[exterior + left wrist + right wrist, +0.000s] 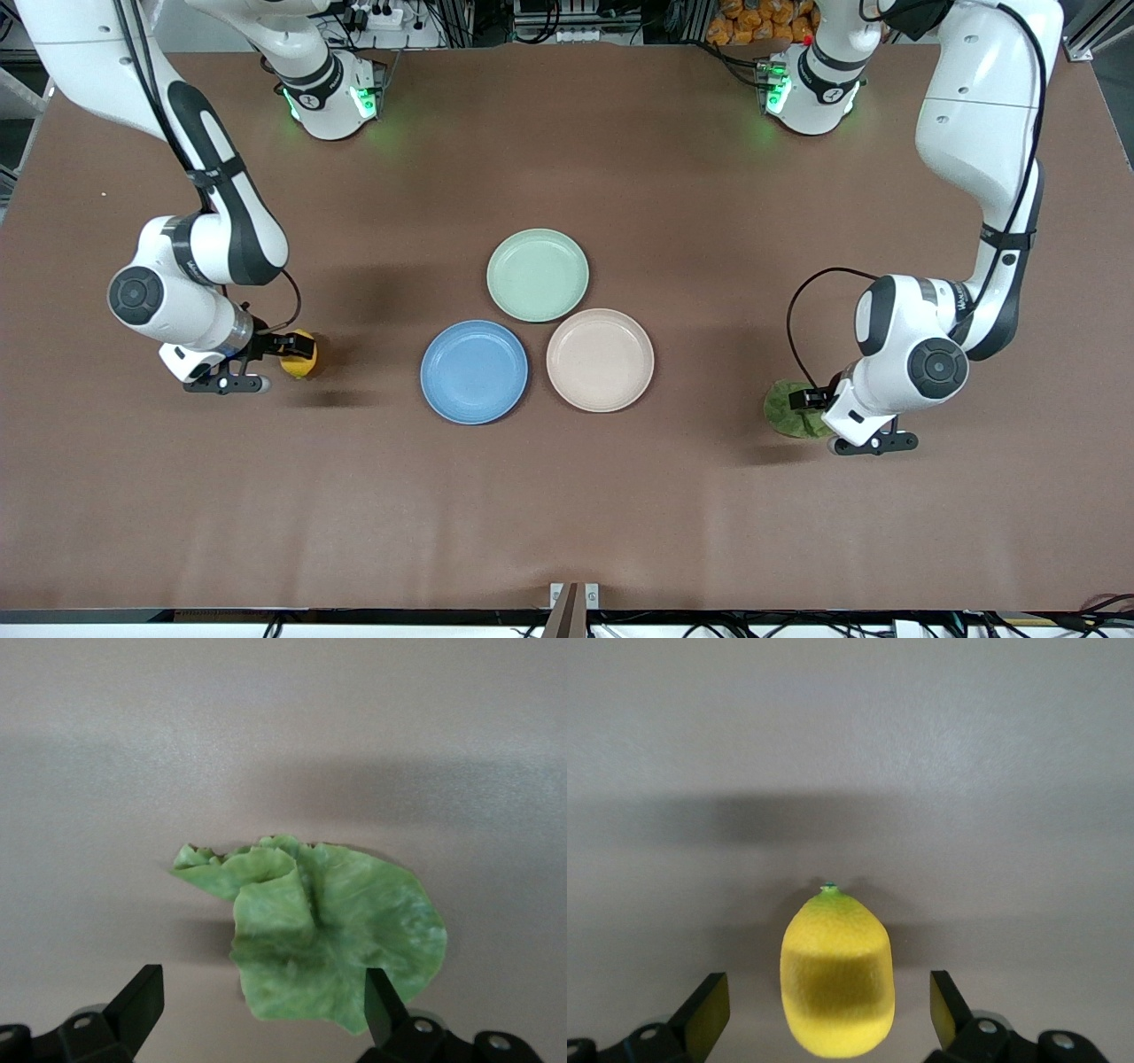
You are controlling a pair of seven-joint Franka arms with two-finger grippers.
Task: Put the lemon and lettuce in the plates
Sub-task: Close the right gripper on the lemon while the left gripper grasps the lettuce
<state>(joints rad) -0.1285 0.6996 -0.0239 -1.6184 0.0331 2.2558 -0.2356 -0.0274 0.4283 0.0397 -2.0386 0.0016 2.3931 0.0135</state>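
Observation:
The lemon (pixel 299 354) lies on the table toward the right arm's end. My right gripper (pixel 285 346) is open, with its fingers on either side of the lemon (pixel 837 974) and gaps on both sides. The lettuce (pixel 791 409) lies on the table toward the left arm's end. My left gripper (pixel 808 399) is open over the lettuce (pixel 328 939); one finger overlaps the leaf's edge. The blue plate (pixel 474 371) and the beige-pink plate (pixel 600 360) sit side by side, both empty.
A pale mint-green plate (pixel 538 274), also empty, sits just farther from the front camera than the other two. Bare brown table lies between each gripper and the plates.

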